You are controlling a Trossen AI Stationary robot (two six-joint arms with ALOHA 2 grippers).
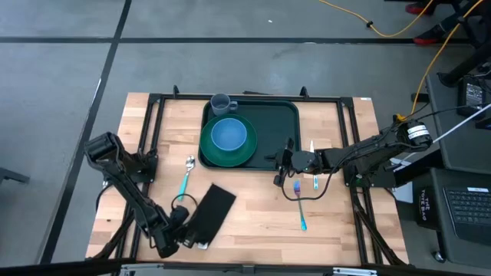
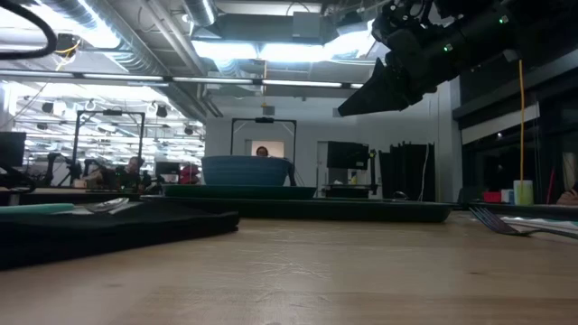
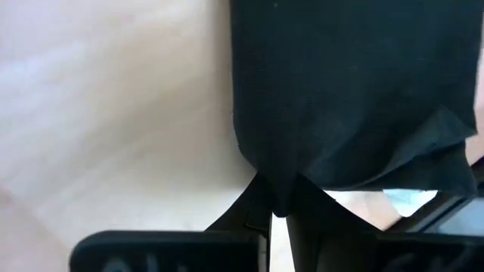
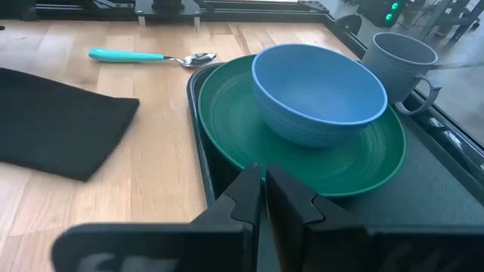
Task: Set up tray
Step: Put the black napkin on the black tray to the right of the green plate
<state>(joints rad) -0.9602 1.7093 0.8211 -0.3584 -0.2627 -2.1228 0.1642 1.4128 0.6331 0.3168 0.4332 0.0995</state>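
The dark green tray [image 1: 272, 123] lies at the table's far middle. It holds a green plate [image 1: 211, 152] with a blue bowl [image 1: 229, 134] on it, and a grey mug [image 1: 221, 103] at its far left corner. A black cloth napkin [image 1: 212, 212] lies flat on the wood near the front. My left gripper [image 1: 186, 231] is shut on the napkin's near left end. My right gripper [image 1: 281, 162] hangs shut above the tray's near right rim [image 4: 198, 132], and in the low view it is clear of everything [image 2: 354, 106]. My left gripper pinches the napkin's near corner [image 3: 277, 193] between its two fingers, slanting steeply down from above. The cloth puckers at the fingertips. I cannot tell whether it holds one layer or several. The rest of the napkin [image 3: 340, 91] lies on the table.
A teal-handled spoon [image 1: 186, 175] lies left of the tray's near corner. A fork [image 1: 299, 204] and another utensil [image 1: 314, 175] lie right of the napkin, under the right arm. Black frame rails [image 1: 153, 123] run along the table's left, right and far sides.
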